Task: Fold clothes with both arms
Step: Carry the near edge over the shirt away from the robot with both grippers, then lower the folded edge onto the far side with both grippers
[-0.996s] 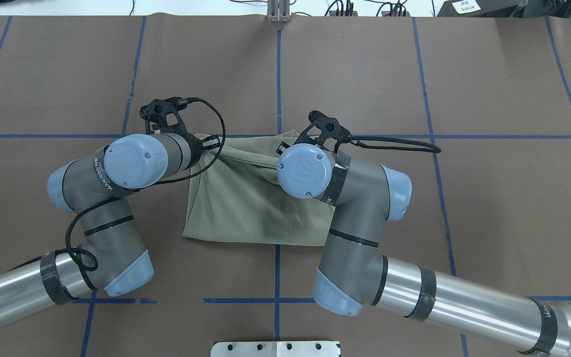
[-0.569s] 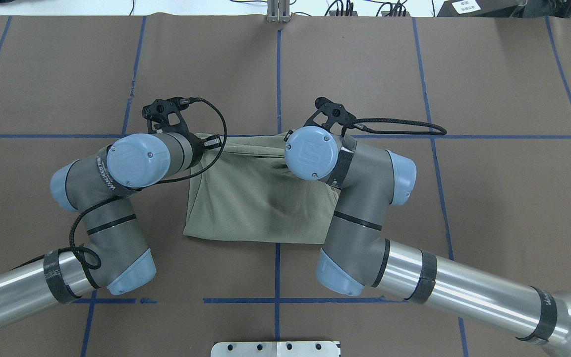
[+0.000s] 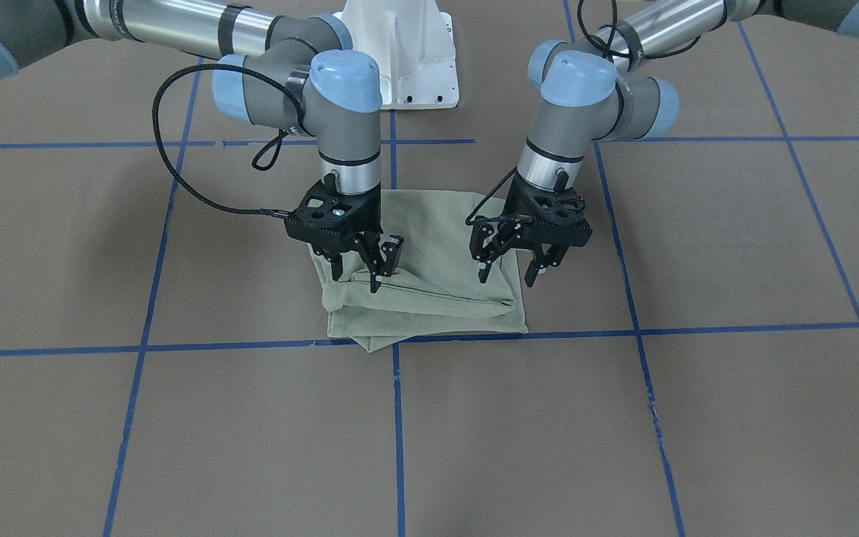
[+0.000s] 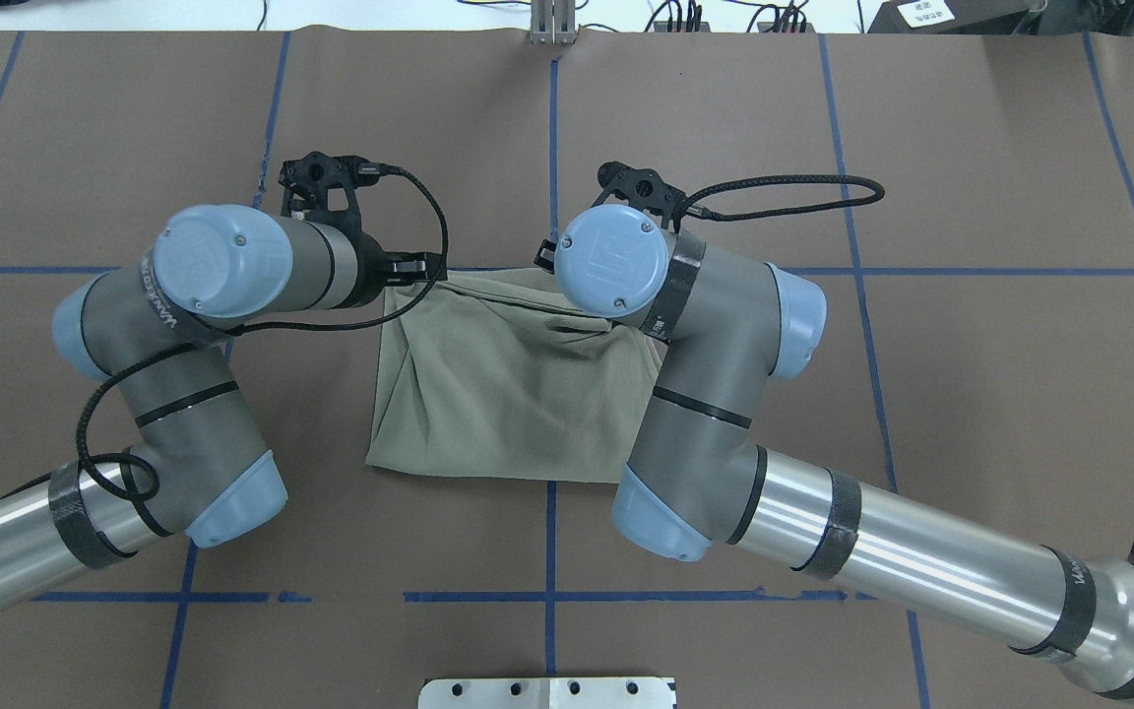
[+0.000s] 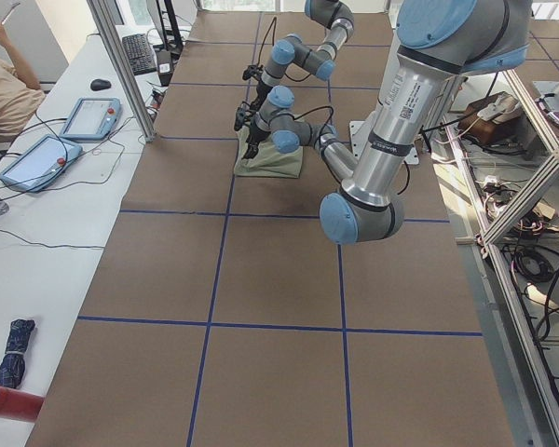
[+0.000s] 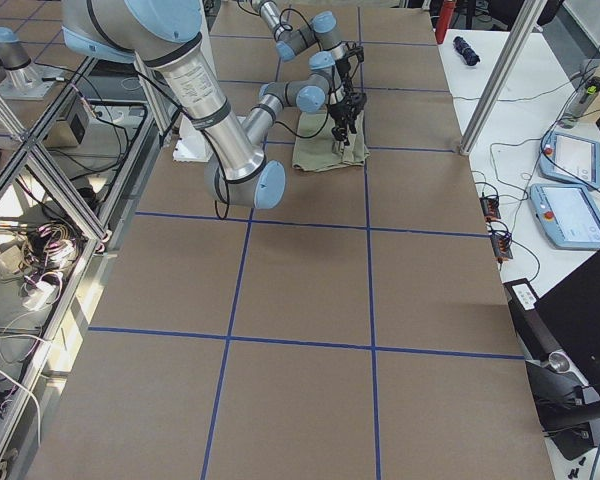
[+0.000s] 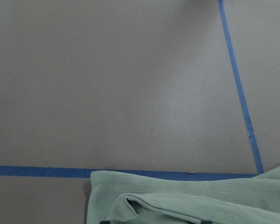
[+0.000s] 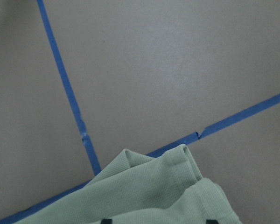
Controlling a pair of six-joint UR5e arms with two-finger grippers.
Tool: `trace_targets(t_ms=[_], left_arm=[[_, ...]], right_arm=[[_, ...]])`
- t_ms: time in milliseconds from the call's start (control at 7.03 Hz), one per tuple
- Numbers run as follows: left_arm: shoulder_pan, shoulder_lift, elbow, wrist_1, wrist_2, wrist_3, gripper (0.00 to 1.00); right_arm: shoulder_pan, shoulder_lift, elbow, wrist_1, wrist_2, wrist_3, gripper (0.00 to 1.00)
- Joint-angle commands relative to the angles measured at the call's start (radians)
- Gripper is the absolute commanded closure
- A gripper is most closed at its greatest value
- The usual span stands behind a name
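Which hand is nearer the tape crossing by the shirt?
The right hand, left in the front view, near the crossing; the left hand hangs over the shirt's other side.

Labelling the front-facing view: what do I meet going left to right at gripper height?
Black looped cable → right arm's black two-finger gripper → left arm's black two-finger gripper. The sage-green knit shirt spans both grippers, so it is left out.
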Motion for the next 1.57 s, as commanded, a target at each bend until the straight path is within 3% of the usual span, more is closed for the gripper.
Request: trace_targets(t_ms=[0, 285, 569, 711, 1138, 1423], left_arm=[[-0.019, 0.003, -0.012, 0.000, -0.039, 0.040, 0.00], [-0.018, 0.003, -0.012, -0.001, -0.040, 0.034, 0.00], [-0.016, 0.005, -0.012, -0.001, -0.040, 0.031, 0.00], [-0.016, 0.005, -0.012, -0.001, -0.040, 0.031, 0.00], [-0.015, 0.005, -0.014, -0.003, -0.040, 0.031, 0.00], [-0.015, 0.005, -0.014, -0.001, -0.040, 0.031, 0.00]], right_arm=[[-0.080, -0.006, 0.007, -0.006, 0.006, -0.110, 0.00], [-0.117, 0.020, -0.095, -0.023, -0.063, -0.213, 0.00], [-0.099, 0.040, -0.149, -0.023, -0.071, -0.274, 0.00], [-0.064, 0.041, -0.160, -0.021, -0.071, -0.295, 0.00], [0.091, 0.081, -0.327, 0.026, -0.067, -0.437, 0.00], [0.145, 0.110, -0.330, 0.038, -0.042, -0.486, 0.00]])
